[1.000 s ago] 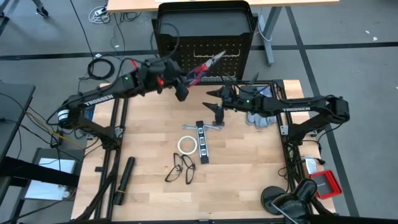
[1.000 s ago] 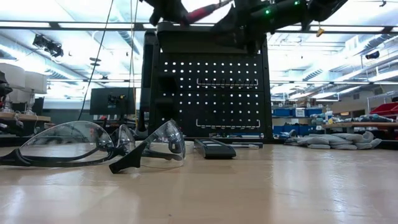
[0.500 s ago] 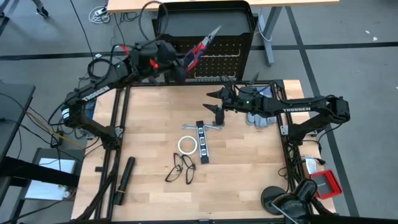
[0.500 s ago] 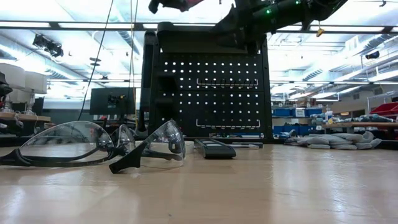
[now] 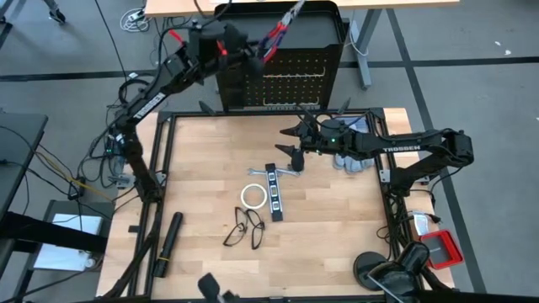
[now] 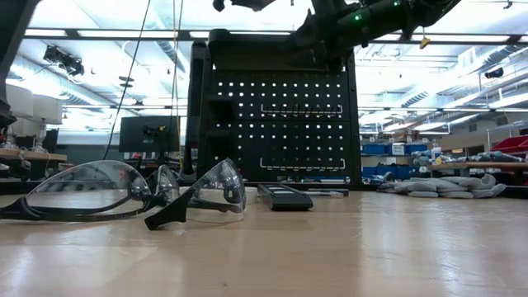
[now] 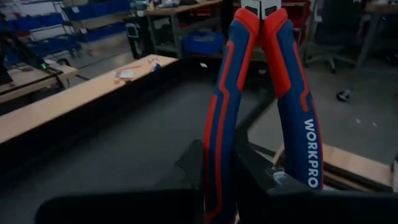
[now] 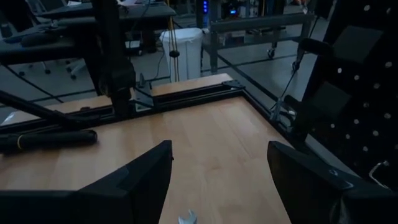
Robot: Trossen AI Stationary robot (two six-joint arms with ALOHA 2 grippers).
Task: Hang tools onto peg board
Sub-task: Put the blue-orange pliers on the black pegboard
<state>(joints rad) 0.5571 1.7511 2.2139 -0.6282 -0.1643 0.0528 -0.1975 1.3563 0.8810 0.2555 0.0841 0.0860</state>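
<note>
High view: the pliers [image 5: 281, 30] are now up over the hooded top of the peg board [image 5: 324, 42], with their metal nose pointing away from the table, and the left gripper [image 5: 253, 57] pinches their red and blue handles. One second ago the same pliers were lower, in front of the board near the table's far edge, so the left arm has lifted them up and back. I judge that this brings the tool to hanging height, but it is not yet on any hook. The right gripper [image 5: 292, 141] hovers with its fingers spread above the small wrench [image 5: 287, 172], and it has not moved. The tape ring [image 5: 253, 196], the black strip [image 5: 274, 191] and the glasses [image 5: 245, 227] lie on the table [image 5: 337, 244] as before.
</note>
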